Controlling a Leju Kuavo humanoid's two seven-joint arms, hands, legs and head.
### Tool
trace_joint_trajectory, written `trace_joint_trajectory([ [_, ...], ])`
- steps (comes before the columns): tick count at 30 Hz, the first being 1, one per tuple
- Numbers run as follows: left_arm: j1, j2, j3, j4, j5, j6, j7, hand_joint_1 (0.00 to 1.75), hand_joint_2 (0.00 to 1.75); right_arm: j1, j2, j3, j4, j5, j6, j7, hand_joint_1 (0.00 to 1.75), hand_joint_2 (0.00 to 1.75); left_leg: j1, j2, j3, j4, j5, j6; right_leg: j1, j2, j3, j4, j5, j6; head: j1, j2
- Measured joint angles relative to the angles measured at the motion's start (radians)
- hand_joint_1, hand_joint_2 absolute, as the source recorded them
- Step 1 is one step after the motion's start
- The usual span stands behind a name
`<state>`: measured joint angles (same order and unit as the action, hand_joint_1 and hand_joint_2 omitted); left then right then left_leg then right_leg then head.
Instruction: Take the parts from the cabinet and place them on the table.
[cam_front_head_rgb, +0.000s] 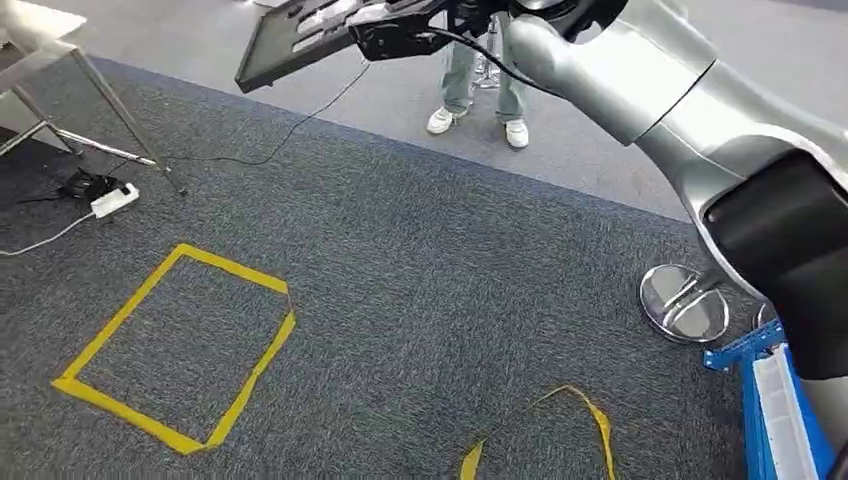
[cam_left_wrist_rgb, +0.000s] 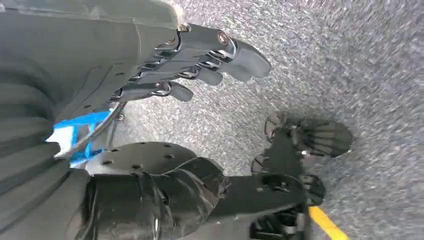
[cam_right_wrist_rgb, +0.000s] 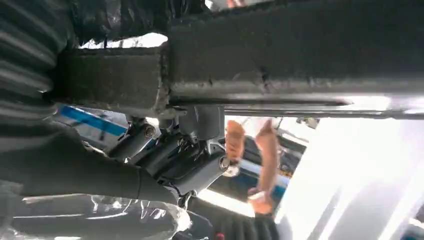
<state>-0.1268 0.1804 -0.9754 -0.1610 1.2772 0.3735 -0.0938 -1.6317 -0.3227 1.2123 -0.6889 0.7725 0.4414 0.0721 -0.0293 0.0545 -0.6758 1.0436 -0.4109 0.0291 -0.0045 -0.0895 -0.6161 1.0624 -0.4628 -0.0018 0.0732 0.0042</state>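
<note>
My right arm reaches forward and up, and my right hand (cam_front_head_rgb: 398, 36) grips the edge of a flat black parts tray (cam_front_head_rgb: 292, 38) held above the carpet, tilted. Pale parts lie on top of the tray. In the right wrist view the tray's dark slab (cam_right_wrist_rgb: 280, 55) passes close over the hand's fingers (cam_right_wrist_rgb: 175, 160), which curl under its edge. My left hand (cam_left_wrist_rgb: 200, 65) hangs over the grey carpet with its fingers stretched out and nothing in them. A corner of the pale table (cam_front_head_rgb: 30, 25) stands at the far left.
A person in white shoes (cam_front_head_rgb: 480, 115) stands just beyond the tray. A yellow tape square (cam_front_head_rgb: 180, 345) marks the carpet, with a loose tape strip (cam_front_head_rgb: 595, 420) nearer. A power strip (cam_front_head_rgb: 113, 200) and cables lie by the table legs (cam_front_head_rgb: 110, 110). A blue rack (cam_front_head_rgb: 780, 410) and a round silver base (cam_front_head_rgb: 685, 300) are at the right.
</note>
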Motion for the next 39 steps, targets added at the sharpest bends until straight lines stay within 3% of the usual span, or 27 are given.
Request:
trace_joint_trajectory([
  [2, 0.004, 0.003, 0.000, 0.000, 0.001, 0.000, 0.002, 0.00, 1.75, 0.003, 0.001, 0.000, 0.000, -0.004, -0.002, 0.000, 1.75, 1.75, -0.006, -0.025, 0.001, -0.011, 0.003, 0.006, -0.004, -0.021, 0.009, -0.005, -0.003, 0.009, -0.001, 0.000],
  [3, 0.008, 0.003, 0.000, 0.000, 0.000, 0.000, 0.005, 0.00, 1.75, 0.003, 0.005, 0.000, -0.004, -0.005, -0.003, 0.000, 1.75, 1.75, 0.009, -0.033, 0.020, -0.031, 0.012, 0.016, -0.005, -0.011, 0.009, -0.001, -0.011, 0.017, -0.001, 0.000],
  [4, 0.010, 0.003, 0.000, 0.000, 0.000, 0.000, 0.006, 0.00, 1.75, 0.003, 0.002, 0.000, -0.003, -0.005, -0.005, 0.001, 1.75, 1.75, 0.007, -0.042, 0.026, -0.040, 0.014, 0.019, -0.008, 0.043, 0.004, 0.017, -0.023, 0.018, 0.000, 0.000],
  [5, 0.010, 0.003, 0.000, 0.000, 0.000, 0.001, 0.008, 0.00, 1.75, 0.000, 0.000, 0.000, -0.003, -0.006, -0.007, 0.002, 1.75, 1.75, 0.009, -0.047, 0.027, -0.040, 0.015, 0.027, -0.008, 0.074, -0.024, 0.074, -0.055, 0.015, 0.001, 0.000],
  [7, 0.008, 0.002, 0.000, 0.000, 0.000, 0.003, 0.011, 0.00, 1.75, 0.000, -0.003, 0.000, -0.003, -0.006, -0.010, 0.002, 1.75, 1.75, 0.011, -0.068, 0.028, -0.039, 0.013, 0.032, -0.006, 0.092, -0.106, 0.231, -0.118, 0.018, 0.004, 0.000],
  [8, 0.007, 0.002, 0.000, 0.000, 0.000, 0.003, 0.011, 0.00, 1.75, 0.004, -0.003, 0.000, -0.003, -0.006, -0.010, 0.002, 1.75, 1.75, 0.011, -0.082, 0.028, -0.038, 0.013, 0.033, -0.008, 0.091, -0.141, 0.288, -0.128, 0.021, 0.004, 0.000],
  [9, 0.008, 0.000, 0.000, 0.000, 0.000, 0.005, 0.012, 0.00, 1.75, 0.008, -0.003, 0.000, -0.003, -0.008, -0.009, 0.003, 1.75, 1.75, 0.013, -0.097, 0.028, -0.035, 0.012, 0.032, -0.010, 0.091, -0.153, 0.293, -0.111, 0.023, 0.004, 0.000],
  [10, 0.009, 0.000, 0.000, 0.000, 0.000, 0.005, 0.013, 0.00, 1.75, 0.009, -0.005, 0.000, -0.003, -0.009, -0.010, 0.004, 1.75, 1.75, 0.016, -0.112, 0.028, -0.031, 0.010, 0.030, -0.012, 0.091, -0.142, 0.257, -0.076, 0.025, 0.005, 0.000],
  [12, 0.011, -0.001, 0.000, 0.000, 0.000, 0.005, 0.014, 0.00, 1.75, 0.007, -0.005, 0.000, -0.003, -0.009, -0.010, 0.006, 1.75, 1.75, 0.024, -0.144, 0.028, -0.011, -0.002, 0.017, -0.022, 0.112, -0.069, 0.092, 0.023, 0.032, 0.005, 0.000],
  [13, 0.012, -0.001, 0.000, 0.000, 0.000, 0.005, 0.014, 0.00, 1.75, 0.008, -0.006, 0.000, -0.003, -0.009, -0.010, 0.008, 1.75, 1.75, 0.029, -0.157, 0.021, 0.002, -0.011, 0.009, -0.033, 0.167, -0.041, 0.034, 0.028, 0.038, 0.005, 0.000],
  [14, 0.007, 0.001, 0.000, 0.001, 0.000, 0.005, 0.013, 0.00, 1.75, 0.004, -0.005, 0.000, -0.003, -0.010, -0.011, 0.008, 1.75, 1.75, 0.025, -0.172, 0.004, 0.022, -0.016, 0.002, -0.037, 0.206, -0.029, 0.009, 0.017, 0.040, -0.002, 0.000],
  [17, 0.009, 0.000, 0.000, 0.001, -0.001, 0.005, 0.012, 0.00, 1.75, 0.009, -0.003, 0.000, -0.006, -0.017, -0.014, 0.009, 1.75, 1.75, 0.041, -0.211, -0.007, 0.009, -0.001, -0.017, -0.023, 0.164, -0.031, 0.014, 0.017, 0.023, 0.000, 0.000],
  [18, 0.012, 0.003, 0.000, 0.002, -0.001, 0.004, 0.011, 0.00, 1.75, 0.007, -0.002, 0.000, -0.006, -0.018, -0.014, 0.008, 1.75, 1.75, 0.039, -0.228, -0.007, 0.004, 0.001, -0.021, -0.033, 0.145, -0.025, 0.006, 0.021, 0.014, 0.000, 0.000],
  [20, 0.014, -0.003, 0.000, 0.001, -0.003, 0.003, 0.009, 0.00, 1.75, 0.006, 0.000, 0.000, -0.008, -0.018, -0.015, 0.009, 1.75, 1.75, 0.031, -0.115, -0.035, 0.064, -0.038, -0.031, -0.028, 0.117, -0.010, -0.012, 0.025, 0.002, -0.015, 0.000],
  [21, 0.010, -0.003, 0.000, 0.001, -0.003, 0.001, 0.008, 0.00, 1.75, 0.003, 0.000, 0.000, -0.008, -0.018, -0.015, 0.009, 1.75, 1.75, 0.035, -0.082, -0.068, 0.130, -0.071, -0.036, -0.025, 0.106, -0.008, -0.014, 0.025, 0.001, -0.015, 0.000],
  [22, 0.007, -0.003, 0.000, 0.001, -0.003, 0.000, 0.007, 0.00, 1.75, 0.002, -0.001, 0.000, -0.008, -0.018, -0.016, 0.009, 1.75, 1.75, 0.038, -0.066, -0.106, 0.203, -0.101, -0.040, -0.022, 0.100, -0.007, -0.014, 0.023, 0.000, -0.015, 0.000],
  [23, 0.004, -0.003, 0.000, 0.001, -0.003, -0.002, 0.007, 0.00, 1.75, 0.003, -0.001, 0.000, -0.008, -0.018, -0.018, 0.009, 1.75, 1.75, 0.040, -0.060, -0.137, 0.264, -0.120, -0.043, -0.020, 0.086, -0.007, -0.014, 0.022, -0.001, -0.017, 0.000],
  [24, 0.004, -0.003, 0.000, 0.001, -0.003, -0.005, 0.007, 0.00, 1.75, 0.006, -0.001, 0.000, -0.008, -0.018, -0.021, 0.009, 1.75, 1.75, 0.042, -0.059, -0.149, 0.285, -0.116, -0.044, -0.019, 0.078, -0.007, -0.013, 0.021, -0.001, -0.015, 0.000],
  [25, 0.004, -0.003, 0.000, 0.001, -0.003, -0.006, 0.008, 0.00, 1.75, 0.007, -0.001, 0.000, -0.008, -0.018, -0.023, 0.008, 1.75, 1.75, 0.043, -0.059, -0.136, 0.256, -0.092, -0.044, -0.018, 0.070, -0.007, -0.013, 0.019, -0.001, -0.017, 0.000],
  [27, 0.005, -0.003, 0.000, 0.001, -0.003, -0.007, 0.009, 0.00, 1.75, 0.006, -0.001, 0.000, -0.011, -0.018, -0.037, 0.009, 1.75, 1.75, 0.043, -0.058, -0.049, 0.093, -0.008, -0.040, -0.017, 0.061, -0.002, -0.012, 0.015, 0.003, -0.016, 0.000],
  [28, 0.005, -0.002, 0.000, 0.001, -0.003, -0.007, 0.009, 0.00, 1.75, 0.006, -0.002, 0.000, -0.013, -0.018, -0.049, 0.009, 1.75, 1.75, 0.041, -0.052, -0.006, 0.006, 0.013, -0.035, -0.018, 0.056, 0.002, -0.013, 0.013, 0.007, -0.016, 0.000],
  [29, 0.004, -0.002, 0.000, 0.001, -0.003, -0.007, 0.009, 0.00, 1.75, 0.003, -0.003, 0.000, -0.014, -0.018, -0.057, 0.010, 1.75, 1.75, 0.034, -0.046, 0.016, -0.003, -0.008, -0.032, -0.014, 0.053, 0.001, -0.019, 0.013, 0.010, -0.016, 0.000],
  [32, 0.006, -0.001, 0.000, 0.001, -0.003, -0.005, 0.014, 0.00, 1.75, 0.006, -0.004, 0.000, -0.016, -0.016, -0.057, 0.010, 1.75, 1.75, 0.023, -0.050, 0.014, -0.009, -0.008, -0.015, -0.018, 0.053, 0.006, -0.024, 0.012, 0.025, -0.016, 0.000],
  [34, 0.008, 0.000, 0.000, 0.001, -0.003, -0.006, 0.014, 0.00, 1.75, 0.005, -0.009, 0.000, -0.018, -0.015, -0.057, 0.011, 1.75, 1.75, 0.032, -0.050, 0.029, -0.027, -0.002, -0.002, -0.021, 0.060, 0.001, -0.014, 0.000, 0.037, -0.013, 0.000],
  [35, 0.008, 0.000, 0.000, 0.001, -0.003, -0.013, 0.013, 0.00, 1.75, 0.003, -0.012, 0.000, -0.019, -0.014, -0.056, 0.011, 1.75, 1.75, 0.029, -0.051, 0.034, -0.032, -0.003, 0.001, -0.019, 0.073, -0.014, 0.022, -0.020, 0.035, -0.011, 0.000],
  [37, 0.004, 0.000, 0.000, 0.001, -0.001, -0.030, 0.008, 0.00, 1.75, 0.001, -0.013, 0.000, -0.020, -0.012, -0.054, 0.011, 1.75, 1.75, 0.027, -0.051, 0.038, -0.030, -0.008, 0.017, -0.014, 0.084, -0.096, 0.180, -0.085, 0.030, -0.010, 0.000],
  [39, 0.003, 0.000, 0.000, 0.001, -0.001, -0.037, 0.005, 0.00, 1.75, 0.007, -0.015, 0.000, -0.021, -0.010, -0.048, 0.011, 1.75, 1.75, 0.023, -0.056, 0.044, -0.027, -0.014, 0.024, -0.014, 0.088, -0.164, 0.288, -0.101, 0.030, -0.011, 0.000],
])
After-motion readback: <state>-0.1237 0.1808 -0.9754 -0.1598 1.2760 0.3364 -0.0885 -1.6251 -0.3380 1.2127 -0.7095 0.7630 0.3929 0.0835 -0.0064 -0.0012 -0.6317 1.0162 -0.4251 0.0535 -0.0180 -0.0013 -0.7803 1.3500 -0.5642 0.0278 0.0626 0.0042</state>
